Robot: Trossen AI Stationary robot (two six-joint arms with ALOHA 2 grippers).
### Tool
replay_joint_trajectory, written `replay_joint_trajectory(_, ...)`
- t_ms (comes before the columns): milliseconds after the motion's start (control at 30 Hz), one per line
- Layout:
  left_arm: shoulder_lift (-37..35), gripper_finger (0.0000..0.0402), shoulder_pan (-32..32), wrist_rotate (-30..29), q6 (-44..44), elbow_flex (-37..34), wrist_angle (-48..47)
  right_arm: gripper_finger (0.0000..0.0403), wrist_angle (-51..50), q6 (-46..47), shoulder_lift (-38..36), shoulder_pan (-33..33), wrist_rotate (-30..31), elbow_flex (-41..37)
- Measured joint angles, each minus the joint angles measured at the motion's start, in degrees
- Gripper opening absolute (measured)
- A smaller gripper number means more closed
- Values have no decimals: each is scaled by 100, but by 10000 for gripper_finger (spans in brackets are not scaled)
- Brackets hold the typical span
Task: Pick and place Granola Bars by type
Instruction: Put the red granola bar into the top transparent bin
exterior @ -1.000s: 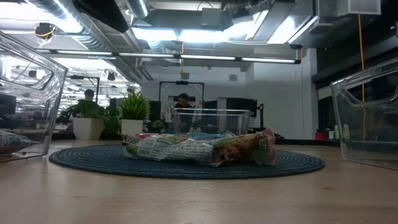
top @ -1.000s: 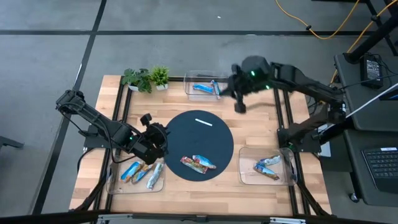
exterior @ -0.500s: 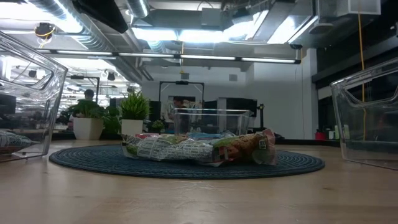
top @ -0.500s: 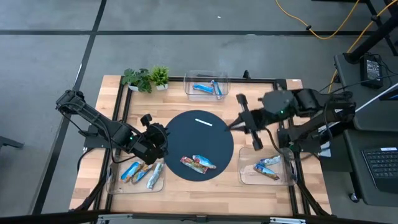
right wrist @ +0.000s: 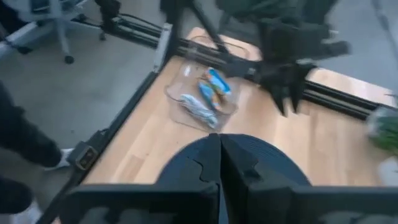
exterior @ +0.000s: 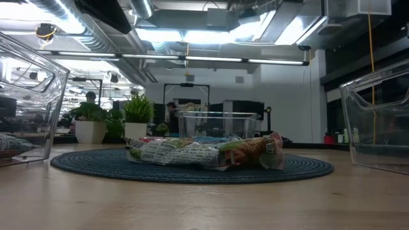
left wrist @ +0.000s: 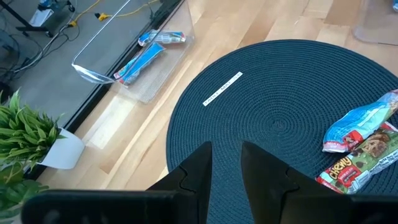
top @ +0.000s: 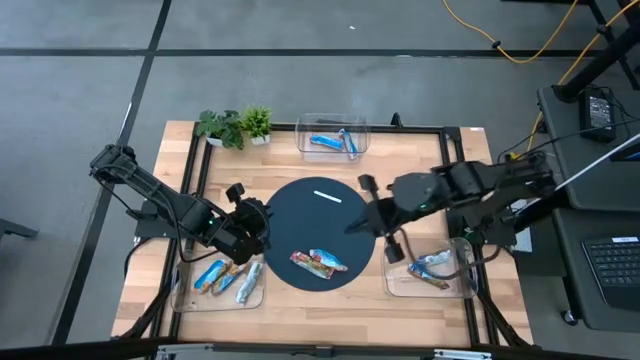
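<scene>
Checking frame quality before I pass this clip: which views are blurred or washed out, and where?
Right wrist view: smeared throughout, the bin of bars soft. High view: sharp, except a slightly smeared right gripper. Low view: ceiling lights blown out, bars on the mat crisp. Left wrist view: clear, its own fingers soft.

Nine Granola Bars [top: 320, 263], three bins [top: 332, 137]

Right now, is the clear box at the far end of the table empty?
No. The clear box holds blue-wrapped bars; the left wrist view shows them lying inside too.
</scene>
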Motion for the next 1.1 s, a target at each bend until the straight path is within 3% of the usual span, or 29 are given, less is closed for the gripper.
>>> replay_joint_trajectory(133, 0, 77, 0, 0, 10, 0, 0, 5, -367, -24, 512, -76, -482, 625)
replay_joint_trajectory(300, 0, 77, 0, -1, 10, -2, 0, 5, -1093, -278, 948, -171, -539, 1493)
replay_joint_trajectory(500, 0, 77, 0, -2, 14, -2, 0, 5, -1548, -267, 1072, -384, -556, 1738)
replay_joint_trajectory(767, 0, 77, 0, 134, 84, -2, -4, 5, -1806, 209, 1070, -602, -542, 909)
replay_joint_trajectory(867, 0, 77, 0, 295, 248, -2, -10, 8, -1801, 522, 1067, -599, -131, 298)
replay_joint_trajectory(1100, 0, 77, 0, 345, 317, -2, -21, 70, -1488, 1237, 1074, -602, 348, -914)
